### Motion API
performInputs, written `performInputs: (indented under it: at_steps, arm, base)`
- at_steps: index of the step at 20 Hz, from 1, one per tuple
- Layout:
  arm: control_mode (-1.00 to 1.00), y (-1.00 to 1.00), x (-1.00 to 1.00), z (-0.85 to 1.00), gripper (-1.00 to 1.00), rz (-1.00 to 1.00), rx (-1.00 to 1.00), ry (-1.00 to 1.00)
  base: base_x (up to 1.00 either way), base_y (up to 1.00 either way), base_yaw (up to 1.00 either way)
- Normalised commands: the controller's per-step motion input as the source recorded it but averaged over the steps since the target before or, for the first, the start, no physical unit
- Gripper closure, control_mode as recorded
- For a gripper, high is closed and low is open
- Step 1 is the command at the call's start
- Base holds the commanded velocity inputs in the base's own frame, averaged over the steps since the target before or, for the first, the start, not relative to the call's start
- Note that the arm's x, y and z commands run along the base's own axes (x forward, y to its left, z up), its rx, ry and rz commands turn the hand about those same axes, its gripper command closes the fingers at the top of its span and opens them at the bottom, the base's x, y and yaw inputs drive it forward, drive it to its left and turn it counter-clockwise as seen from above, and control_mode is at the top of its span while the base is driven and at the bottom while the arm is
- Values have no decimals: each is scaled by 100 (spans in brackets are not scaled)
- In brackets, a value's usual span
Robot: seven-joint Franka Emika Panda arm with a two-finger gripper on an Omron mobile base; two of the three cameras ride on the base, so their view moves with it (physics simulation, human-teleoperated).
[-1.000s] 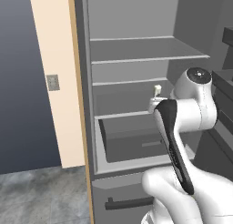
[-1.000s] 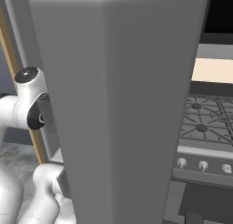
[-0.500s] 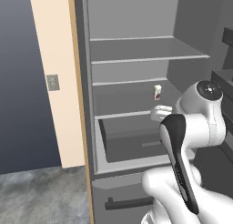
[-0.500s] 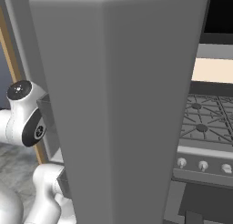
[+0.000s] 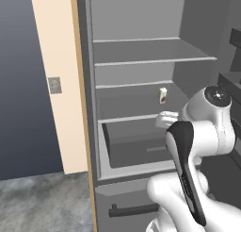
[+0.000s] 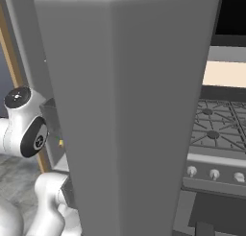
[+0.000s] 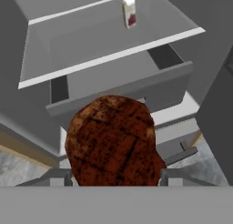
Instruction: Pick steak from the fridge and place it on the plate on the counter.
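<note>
Hand view: the dark red-brown seared steak (image 7: 113,141) sits clamped in the gripper (image 7: 113,175), just outside the tall grey open fridge (image 5: 141,52). Judged step: transport. Next, the load needs carrying to the plate on the bench. The small white carton (image 7: 129,11) shows no legible writing.

1. The white arm rose from the base and bent at a dark-jointed elbow, its forearm reaching forward.
2. The wrist sat at the far end of the arm, with the hand pointing forward and down.
3. The gripper (image 7: 113,175) had its jaws closed from both sides on the steak (image 7: 111,141).
4. The steak bulged up between the jaws and hid most of them; little of either finger could be seen.
</note>
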Motion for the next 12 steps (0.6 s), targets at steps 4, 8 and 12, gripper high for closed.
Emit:
performInputs:
  at_steps: [4, 8, 12]
  arm:
    - [100, 0, 0, 0, 100, 0, 0, 0]
    - [100, 0, 0, 0, 100, 0, 0, 0]
    - [100, 0, 0, 0, 100, 0, 0, 0]
  base:
    - [-41, 38, 0]
    - [-45, 56, 0]
    - [-51, 57, 0]
